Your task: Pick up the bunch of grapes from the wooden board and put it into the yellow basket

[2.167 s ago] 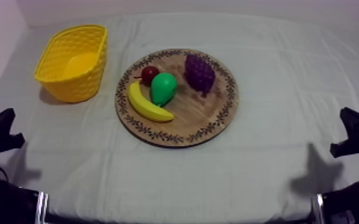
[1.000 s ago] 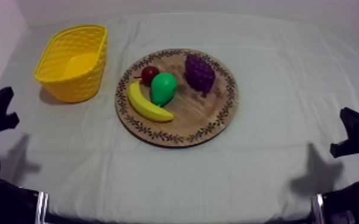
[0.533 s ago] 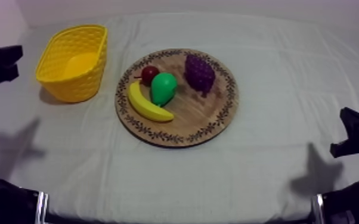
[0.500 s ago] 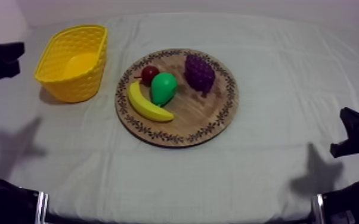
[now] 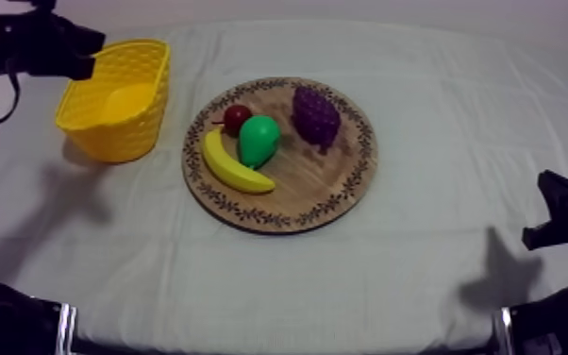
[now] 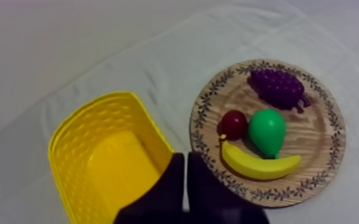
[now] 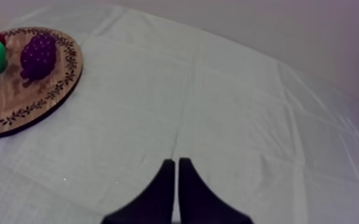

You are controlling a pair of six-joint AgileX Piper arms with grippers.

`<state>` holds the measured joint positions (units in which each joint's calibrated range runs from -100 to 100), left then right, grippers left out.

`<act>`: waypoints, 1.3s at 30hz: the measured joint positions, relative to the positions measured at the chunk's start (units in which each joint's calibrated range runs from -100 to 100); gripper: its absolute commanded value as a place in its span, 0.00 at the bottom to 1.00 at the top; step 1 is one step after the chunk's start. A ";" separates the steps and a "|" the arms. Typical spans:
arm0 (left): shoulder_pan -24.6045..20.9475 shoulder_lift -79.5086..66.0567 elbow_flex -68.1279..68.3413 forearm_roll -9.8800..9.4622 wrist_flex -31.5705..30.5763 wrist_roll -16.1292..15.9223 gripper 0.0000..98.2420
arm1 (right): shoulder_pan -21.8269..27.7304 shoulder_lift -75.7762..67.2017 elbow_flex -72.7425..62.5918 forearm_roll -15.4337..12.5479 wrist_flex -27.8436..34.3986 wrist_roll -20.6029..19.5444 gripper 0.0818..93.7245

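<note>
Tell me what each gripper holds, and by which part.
Nothing is held. The left gripper is shut empty at the yellow basket, the right gripper over the cloth; the bunch of grapes lies on the wooden board.

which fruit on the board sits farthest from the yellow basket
The bunch of grapes, the purple one on the side of the wooden board away from the yellow basket; the small red fruit, pear and banana cluster nearer it.

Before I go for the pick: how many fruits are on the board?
4, all on the board: grapes toward its far side, small red fruit beside the pear, banana just in front of those two. None seems hidden.
</note>
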<state>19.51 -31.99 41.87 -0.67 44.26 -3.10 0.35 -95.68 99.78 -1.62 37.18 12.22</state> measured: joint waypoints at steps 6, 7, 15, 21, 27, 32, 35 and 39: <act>0.12 4.41 -5.13 3.24 3.82 -4.78 0.00 | 0.00 0.00 0.00 0.00 0.00 0.00 0.00; 0.16 5.15 -5.79 3.65 4.33 -5.33 0.00 | 0.00 0.00 0.00 0.00 0.00 0.00 0.00; 2.41 12.21 -12.68 4.69 7.96 -7.75 0.00 | -0.03 0.00 0.00 0.00 0.00 0.00 0.00; 4.07 18.84 -19.66 4.50 10.36 -7.52 0.00 | -0.07 0.00 0.00 0.00 -0.03 0.00 0.00; 5.96 26.64 -27.54 3.30 12.75 -7.02 0.00 | -0.12 0.00 0.00 0.00 -0.03 0.00 0.00; 7.83 33.79 -36.22 2.07 17.43 -6.43 0.00 | -0.12 0.00 0.00 0.00 -0.03 0.00 0.00; 8.92 37.99 -41.57 1.87 20.10 -6.49 0.00 | -0.12 0.00 0.00 0.00 -0.03 0.00 0.00; 10.24 43.28 -48.43 1.82 22.57 -6.52 0.00 | -0.12 0.00 0.00 0.00 -0.03 0.00 0.00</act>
<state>29.74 11.29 -6.56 1.15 66.83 -9.62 0.23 -95.68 99.78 -1.62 37.15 12.22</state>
